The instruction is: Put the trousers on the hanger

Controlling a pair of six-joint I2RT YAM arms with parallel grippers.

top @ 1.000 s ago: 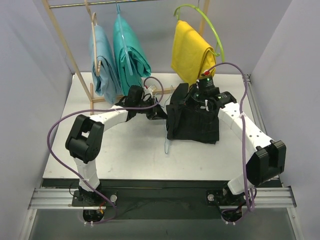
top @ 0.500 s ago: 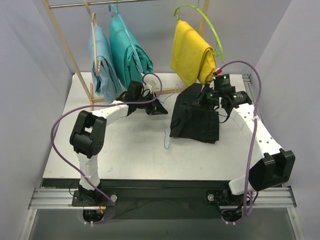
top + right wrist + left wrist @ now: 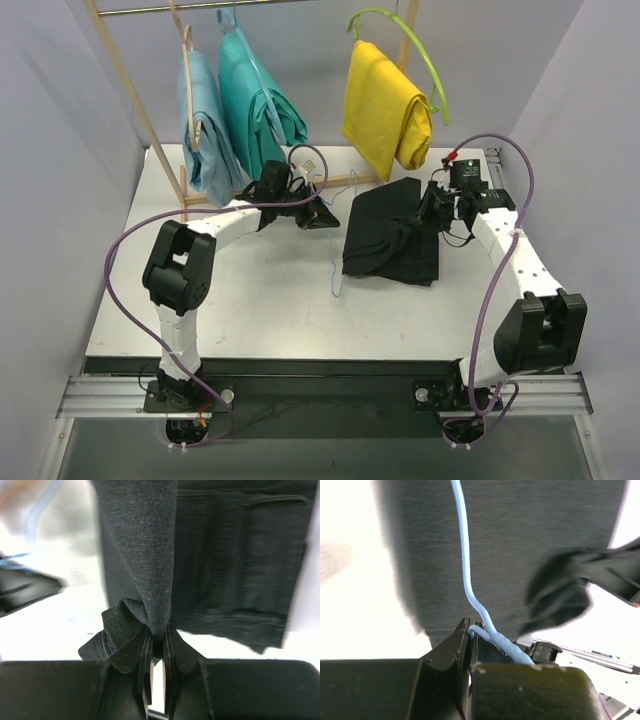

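The black trousers [image 3: 390,240] lie bunched on the table right of centre. My right gripper [image 3: 432,208] is shut on a fold at their far right edge and holds it lifted; in the right wrist view the fabric [image 3: 150,555] is pinched between the jaws [image 3: 157,639]. My left gripper [image 3: 322,216] is at the trousers' left side, shut on the thin light-blue wire hanger [image 3: 335,275], whose wire hangs down toward the table. In the left wrist view the hanger's wire [image 3: 464,560] runs from the jaws [image 3: 472,634] across the black cloth [image 3: 530,540].
A wooden rack [image 3: 128,90] stands at the back. On it hang a light-blue garment [image 3: 205,130], teal trousers [image 3: 255,105] and yellow trousers [image 3: 380,105] on a lime-green hanger [image 3: 405,30]. The rack's base rail [image 3: 345,181] runs just behind the grippers.
My right gripper has moved slightly right with the trousers' edge. The left gripper with the hanger has shifted slightly toward the back.
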